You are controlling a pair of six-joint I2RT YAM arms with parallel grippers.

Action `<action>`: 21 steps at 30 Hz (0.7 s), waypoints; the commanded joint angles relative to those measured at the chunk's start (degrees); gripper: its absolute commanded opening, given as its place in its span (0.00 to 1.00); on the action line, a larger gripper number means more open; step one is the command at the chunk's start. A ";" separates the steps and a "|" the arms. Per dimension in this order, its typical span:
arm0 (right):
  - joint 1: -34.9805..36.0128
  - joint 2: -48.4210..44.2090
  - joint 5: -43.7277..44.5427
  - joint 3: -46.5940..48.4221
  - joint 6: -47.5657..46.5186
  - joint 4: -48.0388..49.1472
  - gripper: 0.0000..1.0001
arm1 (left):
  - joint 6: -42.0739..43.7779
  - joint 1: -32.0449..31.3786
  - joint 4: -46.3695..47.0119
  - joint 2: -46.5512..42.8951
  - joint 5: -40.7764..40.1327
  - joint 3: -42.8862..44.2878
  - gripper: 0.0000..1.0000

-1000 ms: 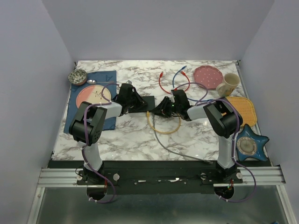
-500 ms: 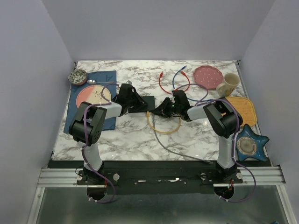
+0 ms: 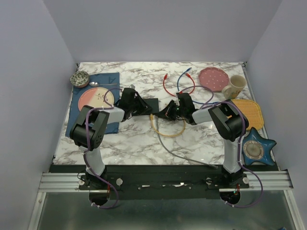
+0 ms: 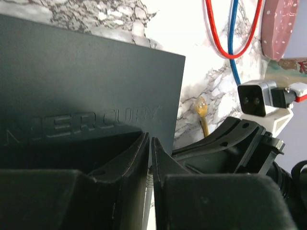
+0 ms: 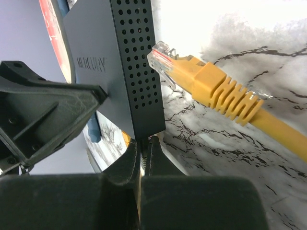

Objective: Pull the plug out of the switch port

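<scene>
The right hand (image 5: 143, 140) is clenched, its fingers pressed together with a grey cable's end to be seen between them. It sits low over the marble surface (image 5: 230, 28), pointing at the perforated side of the switch (image 4: 86, 72). Its arm is folded at the elbow near the right edge, and the forearm reaches inward to the middle of the surface.

The left hand (image 4: 149, 140) comes in from the opposite side, its arm folded in the same way and its forearm low. Its fingers stand nearly together with only a thin slit between them, tips over the switch's top face. I cannot tell whether they pinch or merely press it.

The switch lies flat in the middle of the surface, between the two hands. The plug (image 5: 201, 79) lies free on the marble just beside the perforated side, its clear tip toward that side. Its yellow cable (image 3: 168, 134) loops away on the near side.

Past that loop, the grey cable (image 3: 184, 154) curves over bare marble toward the near edge. Beyond the hands lie a red cable (image 4: 209, 24) and a blue cable (image 4: 233, 28), with a pink plate (image 3: 213, 78) farther right. A blue mat (image 3: 108, 79) lies along the left edge, partly under the left arm.
</scene>
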 commanded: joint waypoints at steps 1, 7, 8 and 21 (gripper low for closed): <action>0.17 1.44 -1.31 0.04 -1.73 -0.80 0.01 | -2.53 -0.63 0.66 -1.76 3.83 -4.44 0.22; 0.25 1.36 -1.67 -0.05 -2.43 -1.25 0.01 | -3.94 -2.91 3.13 -2.11 4.01 -6.74 0.22; 0.17 1.44 -1.84 0.13 -2.70 -1.42 0.01 | -4.20 -3.00 3.21 -1.42 4.09 -6.65 0.22; 0.96 -1.10 -4.39 -1.45 -8.23 -7.04 0.01 | -7.19 -3.44 1.99 3.16 -0.03 -4.46 0.21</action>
